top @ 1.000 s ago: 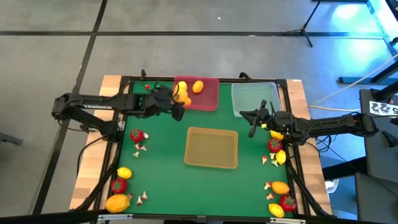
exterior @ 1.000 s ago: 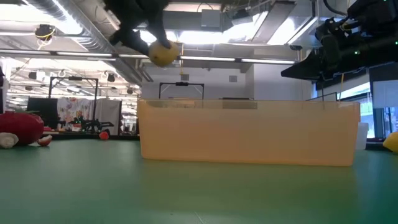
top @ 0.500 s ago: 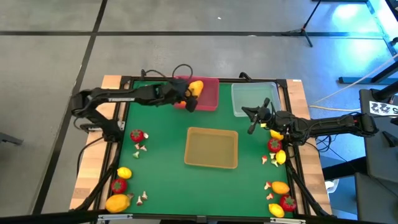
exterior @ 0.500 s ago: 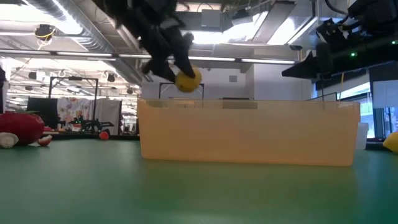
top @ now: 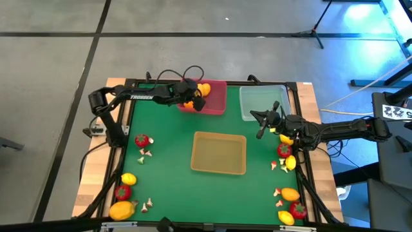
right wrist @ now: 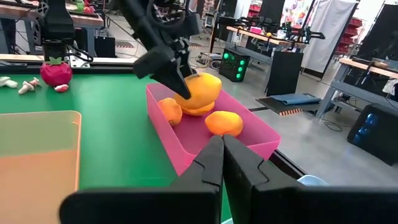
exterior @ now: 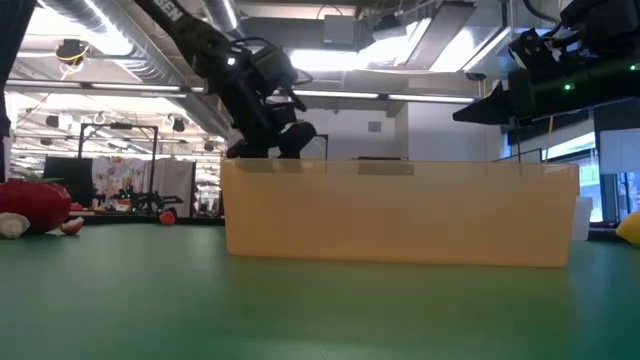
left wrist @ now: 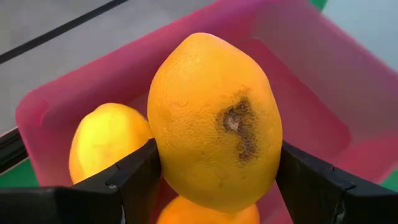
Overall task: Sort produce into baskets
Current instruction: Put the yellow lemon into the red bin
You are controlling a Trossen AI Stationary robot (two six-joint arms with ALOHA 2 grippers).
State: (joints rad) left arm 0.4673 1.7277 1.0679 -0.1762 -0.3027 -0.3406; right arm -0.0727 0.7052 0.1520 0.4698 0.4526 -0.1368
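My left gripper (top: 193, 100) reaches over the pink-red basket (top: 217, 104) at the table's far side, shut on a yellow-orange lemon (left wrist: 214, 121). The right wrist view shows the lemon (right wrist: 200, 87) at the rim of the basket. Other lemons lie in it: a yellow one (left wrist: 106, 143), one (right wrist: 224, 122) toward the far end and an orange one (left wrist: 205, 214) right under the held lemon. The clear basket (top: 259, 103) and tan basket (top: 219, 153) hold nothing that I can see. My right gripper (top: 261, 127) waits shut at the table's right, next to the clear basket. My left gripper pinches the lemon across its middle, one finger (left wrist: 134, 180) on each of its long sides (left wrist: 163, 149). The fingers slant down from the table's left. The lemon sits with one side toward the wrist camera, at the rim of the pink-red basket. Whether it touches the lemons below, I cannot tell.
Loose produce lies along both sides of the green mat: two red fruits (top: 141, 140), lemons (top: 129, 179) and mushroom bits at the left, lemons (top: 290, 193) and red fruits (top: 284, 150) at the right. The tan basket's wall (exterior: 400, 215) fills the low view.
My left gripper has carried the lemon toward the table's right and far edge and down to the rim of the pink-red basket, sinking behind the tan basket's rim in the low view. Its fingers have stayed shut on the lemon.
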